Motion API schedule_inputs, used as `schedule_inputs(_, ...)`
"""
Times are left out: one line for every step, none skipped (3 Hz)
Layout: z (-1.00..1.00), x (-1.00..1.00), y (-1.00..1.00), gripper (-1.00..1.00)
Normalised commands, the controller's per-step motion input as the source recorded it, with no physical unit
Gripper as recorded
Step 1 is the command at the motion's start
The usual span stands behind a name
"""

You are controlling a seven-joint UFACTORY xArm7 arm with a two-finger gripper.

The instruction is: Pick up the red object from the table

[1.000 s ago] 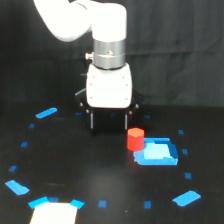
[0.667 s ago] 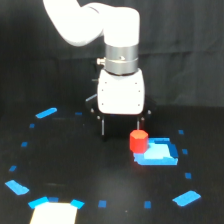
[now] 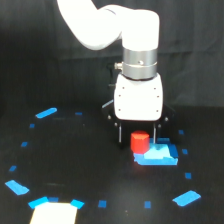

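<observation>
Black cloth hangs behind everything, flat and unlit, and below it the table (image 3: pixel 65 165) spreads as a matte black sheet. Starting at the exterior view's left, blue tape marks (image 3: pixel 46 113) dot that surface in a loose ring: some long slanted strips, some tiny squares. At the near edge on that side lies a bright white patch (image 3: pixel 54 214), blurred and rectangular, with blue tabs at its corners. Moving toward the middle, my arm (image 3: pixel 107 22) comes down from the top as a smooth, glossy white tube, bending into a metallic grey ring above the boxy white body with rounded corners. Under that body my gripper (image 3: pixel 138 136) stands spread, its two thin dark fingers (image 3: pixel 120 135) straddling the red object (image 3: pixel 139 142) with a gap on either side, so they do not appear to touch it. That piece is a short plain cylinder, bright red-orange, upright on the table. Just beside it, toward the exterior view's right, lies a flat blue square (image 3: pixel 159 156), its near edge touching or overlapping the cylinder's base; I cannot tell which.
</observation>
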Motion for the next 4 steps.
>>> schedule_inputs(0.05,0.05,-0.52,-0.98)
schedule_inputs(-0.24,0.14,-0.03,-1.00)
schedule_inputs(1.00,-0.28,-0.52,-1.00)
schedule_inputs(1.00,0.08,0.15,-1.00)
